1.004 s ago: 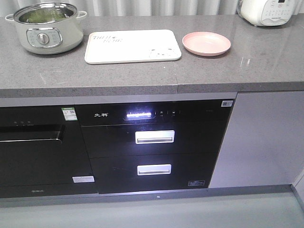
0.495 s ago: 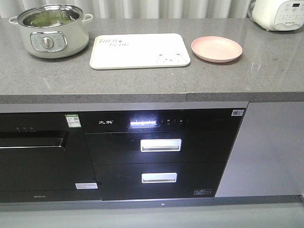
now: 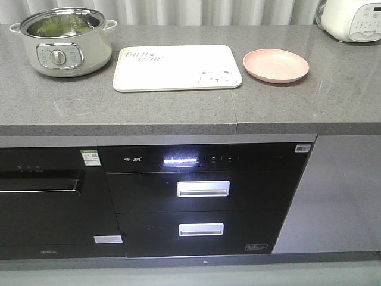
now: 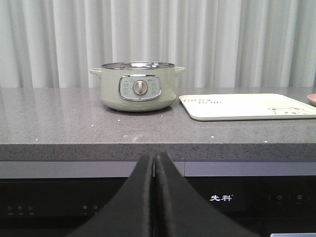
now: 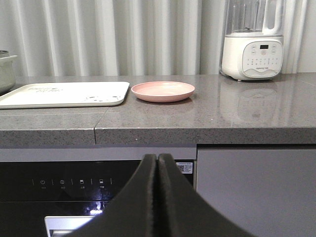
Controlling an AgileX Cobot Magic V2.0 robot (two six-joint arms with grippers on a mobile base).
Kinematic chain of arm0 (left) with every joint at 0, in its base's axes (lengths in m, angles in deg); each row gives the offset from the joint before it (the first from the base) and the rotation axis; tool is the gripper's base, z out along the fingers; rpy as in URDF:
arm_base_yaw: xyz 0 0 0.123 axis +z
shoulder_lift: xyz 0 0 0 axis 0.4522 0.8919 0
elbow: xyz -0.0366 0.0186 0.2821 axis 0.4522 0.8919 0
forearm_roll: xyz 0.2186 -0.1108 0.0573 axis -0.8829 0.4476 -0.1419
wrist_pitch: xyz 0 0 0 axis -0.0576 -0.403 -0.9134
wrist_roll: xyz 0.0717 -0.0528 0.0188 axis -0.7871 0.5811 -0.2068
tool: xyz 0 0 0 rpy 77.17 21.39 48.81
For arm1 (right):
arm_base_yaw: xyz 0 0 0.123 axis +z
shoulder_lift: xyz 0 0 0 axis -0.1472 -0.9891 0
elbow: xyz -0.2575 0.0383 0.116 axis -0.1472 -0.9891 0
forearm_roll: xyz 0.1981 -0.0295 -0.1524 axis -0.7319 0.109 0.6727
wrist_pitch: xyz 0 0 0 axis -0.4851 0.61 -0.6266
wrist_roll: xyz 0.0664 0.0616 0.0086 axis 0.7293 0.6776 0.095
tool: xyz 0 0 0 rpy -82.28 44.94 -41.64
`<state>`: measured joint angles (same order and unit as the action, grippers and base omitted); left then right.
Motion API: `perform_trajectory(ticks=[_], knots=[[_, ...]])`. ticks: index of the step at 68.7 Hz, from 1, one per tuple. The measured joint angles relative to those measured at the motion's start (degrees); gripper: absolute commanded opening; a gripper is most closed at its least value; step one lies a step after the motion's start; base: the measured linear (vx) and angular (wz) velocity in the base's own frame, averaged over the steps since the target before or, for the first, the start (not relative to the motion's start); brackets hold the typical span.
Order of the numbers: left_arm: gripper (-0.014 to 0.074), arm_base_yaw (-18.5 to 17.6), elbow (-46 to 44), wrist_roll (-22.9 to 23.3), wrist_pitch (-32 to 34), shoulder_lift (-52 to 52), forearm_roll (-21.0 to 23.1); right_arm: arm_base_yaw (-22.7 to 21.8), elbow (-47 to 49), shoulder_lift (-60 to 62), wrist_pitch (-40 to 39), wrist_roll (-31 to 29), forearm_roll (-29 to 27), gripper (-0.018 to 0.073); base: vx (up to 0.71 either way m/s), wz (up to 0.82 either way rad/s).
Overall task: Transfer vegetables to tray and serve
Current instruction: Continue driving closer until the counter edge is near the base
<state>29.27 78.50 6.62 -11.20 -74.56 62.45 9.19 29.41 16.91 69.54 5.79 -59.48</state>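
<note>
Green vegetables (image 3: 61,25) inside the pale pot (image 3: 66,50) at the left end of the bench (image 3: 178,110). Just right of the pot, the cream tray (image 3: 177,70); next along, a pink plate (image 3: 275,64). Left gripper (image 4: 154,159) pressed closed, holding nothing, raised above bench-top level, out in front of the bench. Right gripper (image 5: 158,159) likewise closed, unladen.

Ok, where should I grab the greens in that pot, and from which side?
Pinch the top of the vegetables from straight above: the pot stands lidless with high walls all round, so its open top looks the only way in.
</note>
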Motion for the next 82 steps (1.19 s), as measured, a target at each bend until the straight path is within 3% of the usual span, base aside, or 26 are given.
perform_trajectory(ticks=[82], knots=[[-0.0006, 0.0, 0.0, -0.02, 0.0, 0.0, 0.0, 0.0, 0.0, 0.0, 0.0, 0.0, 0.0, -0.0004, 0.08, 0.0]])
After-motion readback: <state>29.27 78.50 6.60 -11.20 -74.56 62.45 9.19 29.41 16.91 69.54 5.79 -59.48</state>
